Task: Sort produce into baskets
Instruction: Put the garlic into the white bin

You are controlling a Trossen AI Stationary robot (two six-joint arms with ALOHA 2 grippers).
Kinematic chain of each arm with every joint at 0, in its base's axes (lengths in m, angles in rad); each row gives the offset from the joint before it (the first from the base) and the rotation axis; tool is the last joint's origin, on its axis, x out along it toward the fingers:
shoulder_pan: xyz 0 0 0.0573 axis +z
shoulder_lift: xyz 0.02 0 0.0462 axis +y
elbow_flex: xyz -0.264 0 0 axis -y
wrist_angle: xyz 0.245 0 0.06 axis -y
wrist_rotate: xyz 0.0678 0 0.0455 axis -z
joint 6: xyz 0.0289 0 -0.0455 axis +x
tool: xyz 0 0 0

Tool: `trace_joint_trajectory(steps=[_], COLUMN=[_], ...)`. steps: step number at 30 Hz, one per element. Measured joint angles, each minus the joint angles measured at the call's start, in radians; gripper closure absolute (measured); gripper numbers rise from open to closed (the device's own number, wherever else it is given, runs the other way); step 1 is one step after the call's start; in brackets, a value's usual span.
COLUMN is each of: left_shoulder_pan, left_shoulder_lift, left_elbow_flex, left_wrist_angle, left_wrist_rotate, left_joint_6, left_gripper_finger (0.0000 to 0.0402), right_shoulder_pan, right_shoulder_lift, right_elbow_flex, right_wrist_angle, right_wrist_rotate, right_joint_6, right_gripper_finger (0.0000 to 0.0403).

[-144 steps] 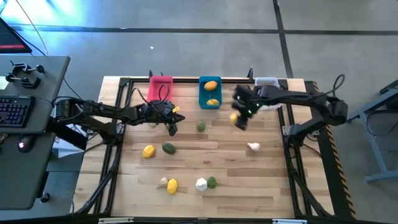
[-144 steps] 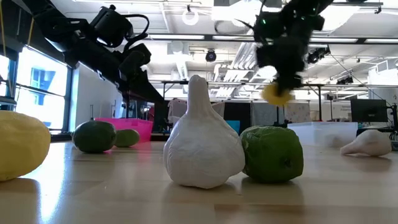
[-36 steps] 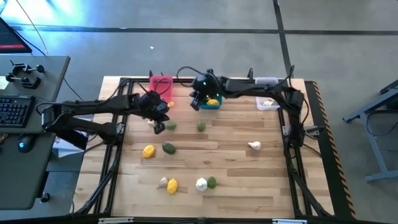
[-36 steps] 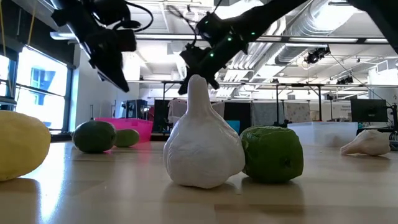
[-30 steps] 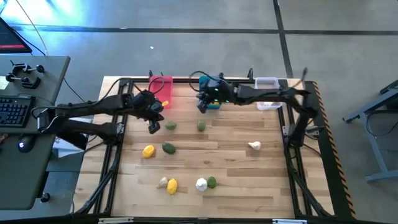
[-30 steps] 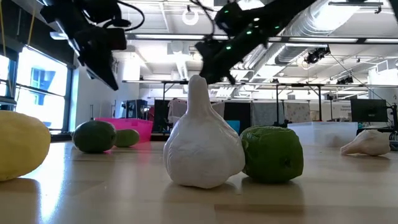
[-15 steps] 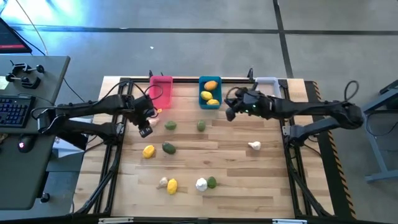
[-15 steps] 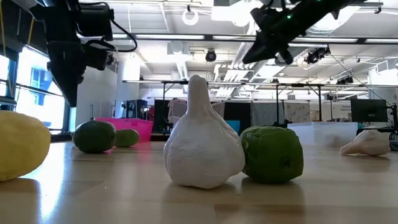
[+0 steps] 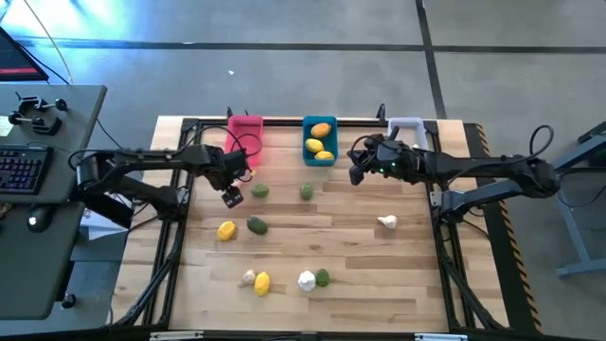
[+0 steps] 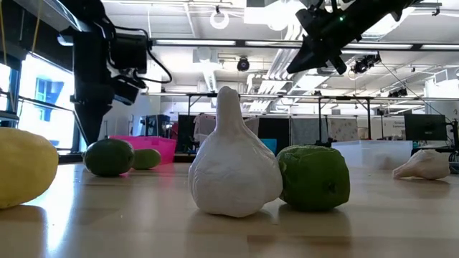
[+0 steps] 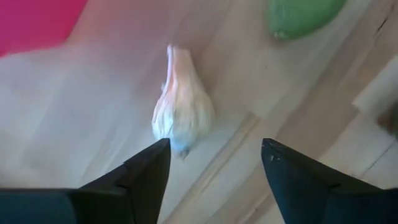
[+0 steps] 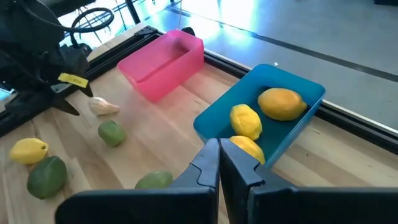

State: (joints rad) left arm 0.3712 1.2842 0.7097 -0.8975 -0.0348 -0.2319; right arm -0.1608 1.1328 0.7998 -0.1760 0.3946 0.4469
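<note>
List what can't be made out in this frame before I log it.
- Pink basket floor: crossed by the left arm's thin cable in the high view and partly hidden by its near wall in the right wrist view.
- White basket contents: covered by the right arm in the high view.
- Garlic under the left gripper: hidden in the high view.

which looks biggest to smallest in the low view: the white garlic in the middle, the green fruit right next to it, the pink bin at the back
1. white garlic, tallest and widest in the low view.
2. green fruit beside it.
3. pink bin, only a small strip showing.

The bin sits far back and is partly hidden by produce, so its small look says nothing of its true size.
</note>
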Motion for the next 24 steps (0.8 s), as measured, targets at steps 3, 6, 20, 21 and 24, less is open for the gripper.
trace_joint_trajectory(steps=[3,6,20,21,24], left_shoulder_pan=[0.010,0.031,0.062,0.062,0.062], left_shoulder_lift=[0.042,0.084,0.094,0.090,0.084], left_elbow_flex=[0.000,0.000,-0.003,-0.003,-0.001], left_wrist_angle=[0.024,0.036,0.144,0.142,0.143], left_wrist_rotate=[-0.001,-0.003,0.085,0.063,0.006], left_joint_6=[-0.002,-0.002,-0.037,-0.037,-0.008], left_gripper_finger=[0.0152,0.0152,0.0162,0.0162,0.0162], right_shoulder_pan=[0.000,0.000,0.000,0.000,0.000], right_shoulder_lift=[0.000,0.000,0.000,0.000,0.000], right_elbow_flex=[0.000,0.000,0.000,0.000,0.000], right_wrist_angle=[0.000,-0.001,-0.001,-0.001,-0.006], right_wrist_rotate=[-0.001,0.000,-0.001,-0.001,-0.001], right_joint_6=[-0.001,-0.001,0.001,0.000,-0.001], right_gripper_finger=[0.0403,0.0403,0.0403,0.0403,0.0403])
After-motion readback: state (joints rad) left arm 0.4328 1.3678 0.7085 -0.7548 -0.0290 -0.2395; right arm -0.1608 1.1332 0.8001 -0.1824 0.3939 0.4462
